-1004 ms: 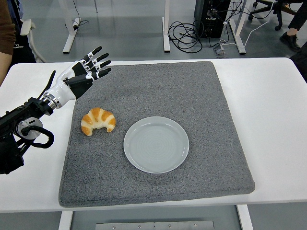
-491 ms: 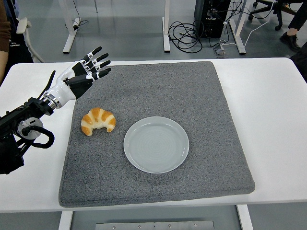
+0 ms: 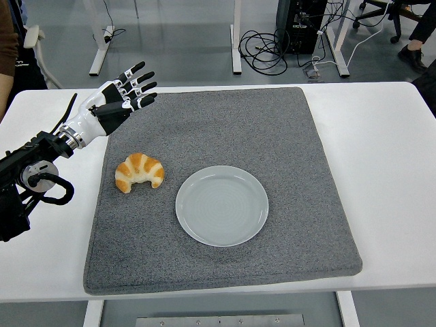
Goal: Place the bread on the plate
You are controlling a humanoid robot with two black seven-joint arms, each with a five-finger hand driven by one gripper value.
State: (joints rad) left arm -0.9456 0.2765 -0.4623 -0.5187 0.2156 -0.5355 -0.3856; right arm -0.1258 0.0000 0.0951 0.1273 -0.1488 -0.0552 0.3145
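Now my left hand (image 3: pixel 121 97) hovers upper left, fingers (image 3: pixel 139 85) spread and empty; I should drop straight over the croissant (image 3: pixel 139 172) (gently, it crushes) beside the plate (image 3: pixel 222 205).

A golden-brown croissant (image 3: pixel 139 172) lies on a grey felt mat (image 3: pixel 225 122) covering a white table (image 3: pixel 381 136), just left of a round pale grey plate (image 3: pixel 222 205). The black-and-white left hand (image 3: pixel 120 101) hovers beyond the croissant, fingers spread, holding nothing.
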